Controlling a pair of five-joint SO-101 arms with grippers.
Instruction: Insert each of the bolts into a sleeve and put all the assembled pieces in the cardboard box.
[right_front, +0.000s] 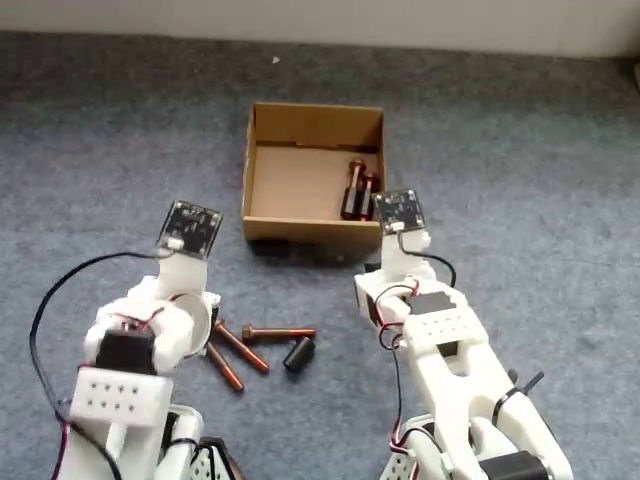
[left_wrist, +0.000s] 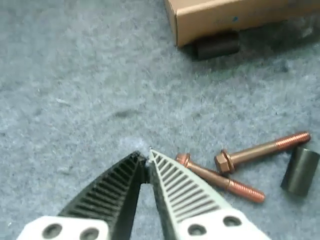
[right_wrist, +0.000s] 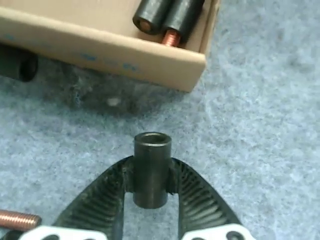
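My right gripper (right_wrist: 151, 167) is shut on a dark sleeve (right_wrist: 151, 150), held just off the carpet in front of the cardboard box (right_wrist: 115, 57). Two assembled pieces (right_front: 358, 190) lie in the box's right side. My left gripper (left_wrist: 146, 157) is shut on nothing and hovers over bare carpet. Beside it lie copper bolts (left_wrist: 220, 178) (left_wrist: 261, 152) and a loose sleeve (left_wrist: 300, 171). The high view shows three bolts (right_front: 243, 348) and that sleeve (right_front: 298, 354) between the two arms. Another sleeve (left_wrist: 216, 46) lies against the box's front wall.
Grey carpet (right_front: 520, 170) covers the whole surface. The box (right_front: 262, 190) has open room in its left part. A bolt's threaded tip (right_wrist: 17, 219) lies close beside my right gripper.
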